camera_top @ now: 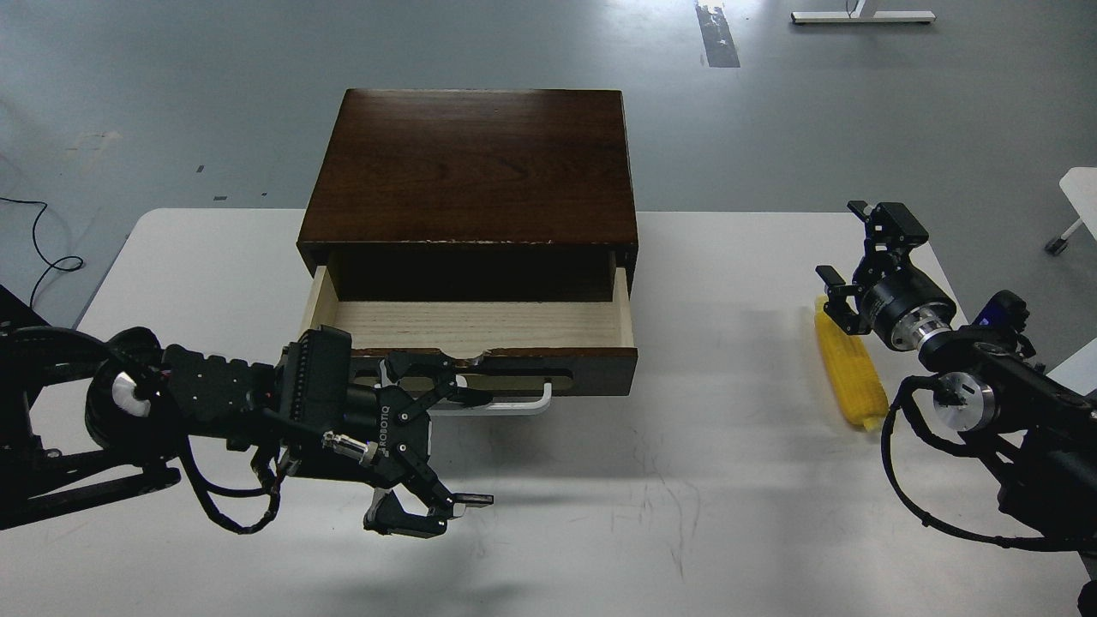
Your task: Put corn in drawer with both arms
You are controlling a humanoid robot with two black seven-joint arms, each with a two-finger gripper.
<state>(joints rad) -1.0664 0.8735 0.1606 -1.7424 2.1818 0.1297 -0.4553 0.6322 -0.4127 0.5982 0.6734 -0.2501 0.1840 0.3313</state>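
Observation:
The drawer (591, 373) of the dark brown wooden box (471, 163) stands pulled out, its pale wood inside (471, 326) empty. My left gripper (467, 446) is open in front of the drawer. Its upper finger lies against the drawer front by the white bar handle (518, 409), and its lower finger hangs over the table. The yellow corn (850, 373) lies on the table at the right, pointing away from me. My right gripper (857, 257) is open and empty, just above and beyond the corn's far end.
The white table (686, 480) carries the box at the back middle. Its right edge runs close behind the right arm. Grey floor lies beyond, with a white stand (861, 15) at the far top right.

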